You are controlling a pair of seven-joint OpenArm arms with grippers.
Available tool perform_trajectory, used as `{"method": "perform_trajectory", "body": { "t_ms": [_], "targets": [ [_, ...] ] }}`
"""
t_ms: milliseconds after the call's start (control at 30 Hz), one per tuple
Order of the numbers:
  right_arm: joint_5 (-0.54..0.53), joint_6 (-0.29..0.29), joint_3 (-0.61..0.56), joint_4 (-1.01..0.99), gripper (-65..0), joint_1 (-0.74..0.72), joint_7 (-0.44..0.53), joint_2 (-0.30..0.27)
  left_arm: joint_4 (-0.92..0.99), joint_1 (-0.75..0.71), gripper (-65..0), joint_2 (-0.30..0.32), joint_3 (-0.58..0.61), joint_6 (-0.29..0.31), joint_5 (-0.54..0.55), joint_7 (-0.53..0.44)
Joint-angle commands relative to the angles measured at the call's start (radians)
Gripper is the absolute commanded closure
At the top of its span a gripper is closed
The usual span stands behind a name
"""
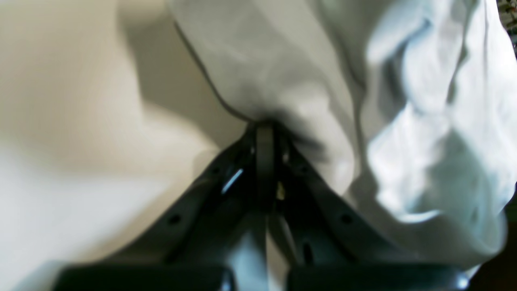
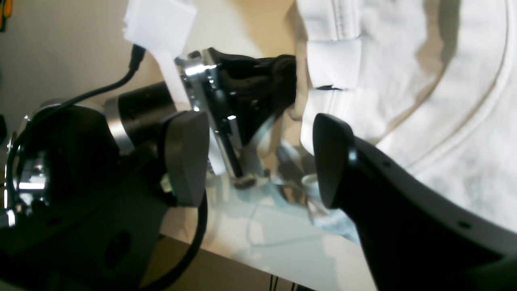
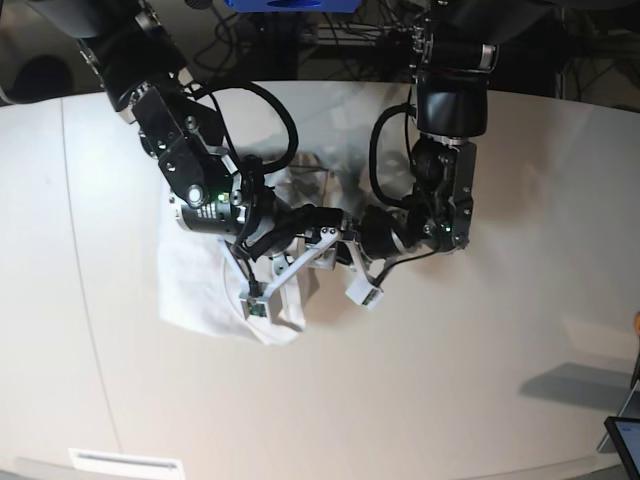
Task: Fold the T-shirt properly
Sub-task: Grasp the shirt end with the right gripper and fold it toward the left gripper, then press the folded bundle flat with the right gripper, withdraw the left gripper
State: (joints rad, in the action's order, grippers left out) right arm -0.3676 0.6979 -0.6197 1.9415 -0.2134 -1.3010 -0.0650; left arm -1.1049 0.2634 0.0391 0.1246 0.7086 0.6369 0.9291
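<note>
The white T-shirt [image 3: 200,290] lies bunched on the table, left of centre in the base view. My left gripper [image 1: 264,125] is shut on a pinched fold of the T-shirt [image 1: 282,60], whose fabric hangs wrinkled up and to the right. In the base view the left gripper [image 3: 322,222] reaches in from the right. My right gripper [image 2: 258,161] stands open with nothing between its fingers [image 2: 335,157], right beside the T-shirt [image 2: 424,81] and its hemmed edge. Beyond it I see the left gripper [image 2: 258,85] at the cloth. The right gripper [image 3: 300,252] hovers over the shirt's right edge.
The off-white table [image 3: 450,380] stretches wide to the right and front of the shirt. Its near edge [image 2: 242,258] runs along the bottom of the base view. Cables and dark equipment [image 3: 350,30] lie behind the table. A dark flat device [image 3: 625,440] sits at the front right corner.
</note>
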Motion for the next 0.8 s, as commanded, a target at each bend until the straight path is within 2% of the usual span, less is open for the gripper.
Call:
{"method": "perform_trajectory", "body": {
  "t_ms": [0,100,200,233,267,333,367,467,600,667,767],
  "targets": [
    [-0.001,0.0,0.004,0.029,-38.6,-0.03,0.013,0.008,-0.007,0.014,0.0,0.015,-0.006,-0.01,-0.036,0.026],
    [0.006,0.0,0.013,0.049,-38.6,-0.041,0.016,0.006,-0.008,0.012,0.0,0.028,-0.061,-0.01,-0.036,0.026],
    [0.006,0.0,0.065,0.052,-37.1,-0.074,0.027,-0.02,-0.014,0.009,0.0,0.041,-0.121,-0.01,-0.036,0.034],
    [0.006,0.0,0.08,0.051,-34.0,-0.08,0.045,-0.031,-0.014,0.007,0.0,0.041,-0.133,-0.01,-0.036,0.035],
    [0.005,0.0,0.103,0.051,-27.7,-0.083,0.073,-0.049,-0.016,0.007,0.0,0.049,-0.144,-0.01,-0.035,0.035],
    [-0.001,0.0,0.14,0.046,-10.7,-0.083,0.148,-0.078,-0.019,-0.005,0.0,0.069,-0.151,-0.01,-0.035,0.035],
    [-0.001,0.0,0.151,0.045,-4.2,-0.08,0.191,-0.094,-0.033,-0.008,0.0,0.074,-0.153,-0.01,-0.035,0.035],
    [-0.003,0.0,0.174,0.031,-3.6,-0.079,0.268,-0.124,-0.091,-0.032,0.0,0.075,-0.153,-0.01,-0.035,0.035],
    [-0.001,0.0,0.248,-0.041,-3.8,-0.088,0.324,-0.118,-0.152,-0.046,0.0,0.075,-0.141,-0.01,-0.035,0.037],
    [0.0,-0.045,0.252,-0.083,-3.8,-0.116,0.337,-0.118,-0.152,-0.048,0.0,0.072,-0.141,-0.01,-0.035,0.037],
    [0.0,-0.057,0.249,-0.158,-3.8,-0.16,0.344,-0.118,-0.152,-0.056,0.0,0.072,-0.141,-0.01,-0.035,0.037]
  ]
}}
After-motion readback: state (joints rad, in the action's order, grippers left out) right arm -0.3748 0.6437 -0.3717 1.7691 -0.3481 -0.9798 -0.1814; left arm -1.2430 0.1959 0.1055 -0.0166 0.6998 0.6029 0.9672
